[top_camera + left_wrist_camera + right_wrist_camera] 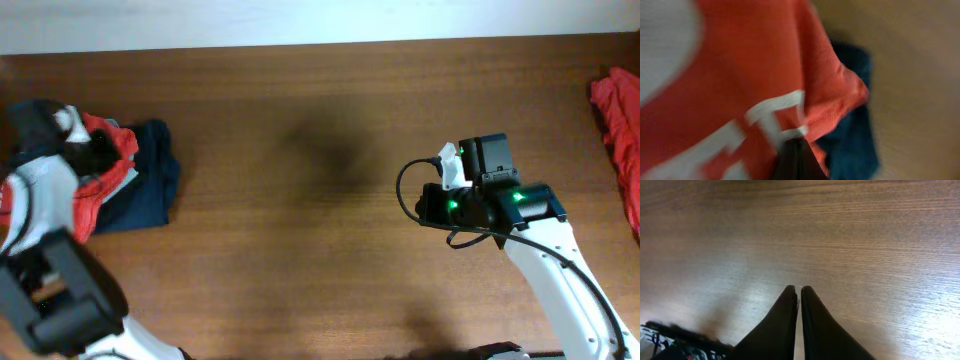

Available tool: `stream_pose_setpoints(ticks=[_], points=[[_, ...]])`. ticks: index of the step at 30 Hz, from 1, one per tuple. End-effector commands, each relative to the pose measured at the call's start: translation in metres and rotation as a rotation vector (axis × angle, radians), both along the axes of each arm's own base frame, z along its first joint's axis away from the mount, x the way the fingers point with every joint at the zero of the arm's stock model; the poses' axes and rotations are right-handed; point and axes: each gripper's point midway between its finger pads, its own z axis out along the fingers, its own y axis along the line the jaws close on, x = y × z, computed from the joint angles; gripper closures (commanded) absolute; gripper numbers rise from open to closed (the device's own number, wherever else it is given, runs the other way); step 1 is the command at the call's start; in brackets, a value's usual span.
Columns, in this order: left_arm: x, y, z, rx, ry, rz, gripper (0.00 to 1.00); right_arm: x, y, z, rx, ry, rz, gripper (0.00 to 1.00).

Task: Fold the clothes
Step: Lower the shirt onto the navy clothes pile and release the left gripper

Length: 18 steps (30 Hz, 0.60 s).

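Apparently the pick-up step is in hand: the left gripper (88,152) is down in the orange-red shirt (118,150), piled on a navy garment (150,185) at the left edge of the desk (300,220). If it grips, I cannot tell. The right gripper (799,291) is closed and empty. Next, the shirt needs spreading flat. Its white print is too blurred to read.

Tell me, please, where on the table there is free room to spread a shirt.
The table is barest in its middle, between the navy garment and the right arm. A narrower strip lies between that arm and the red garment at the right edge. The left side is crowded: orange-red shirt, navy garment, left arm.
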Motion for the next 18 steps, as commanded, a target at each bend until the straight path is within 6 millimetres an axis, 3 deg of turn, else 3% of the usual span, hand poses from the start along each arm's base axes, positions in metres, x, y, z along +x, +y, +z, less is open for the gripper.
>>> stream_pose_setpoints(ticks=[1, 4, 8, 9, 11, 13, 18], points=[[0.003, -0.005, -0.055, 0.004, 0.11, 0.014, 0.99, 0.004, 0.0, 0.007, 0.008, -0.017, -0.014, 0.91], [0.007, -0.017, -0.065, -0.034, 0.109, -0.02, 0.99, 0.002, 0.0, 0.006, 0.009, -0.007, -0.021, 0.91], [0.022, -0.025, -0.035, -0.023, 0.075, -0.102, 1.0, -0.002, -0.001, 0.005, 0.006, 0.01, -0.02, 0.91], [0.025, -0.024, -0.02, -0.024, 0.068, -0.104, 0.99, -0.002, -0.001, 0.005, 0.006, 0.012, -0.021, 0.91], [0.03, -0.023, 0.04, -0.015, 0.044, -0.106, 0.96, -0.001, -0.001, 0.005, 0.006, 0.007, -0.021, 0.91], [0.031, -0.025, 0.075, -0.014, 0.013, -0.113, 0.91, -0.001, -0.001, 0.005, 0.006, 0.007, -0.021, 0.91], [0.025, -0.055, 0.17, 0.01, -0.158, -0.306, 0.77, 0.001, -0.001, 0.006, 0.006, -0.002, -0.021, 0.9]])
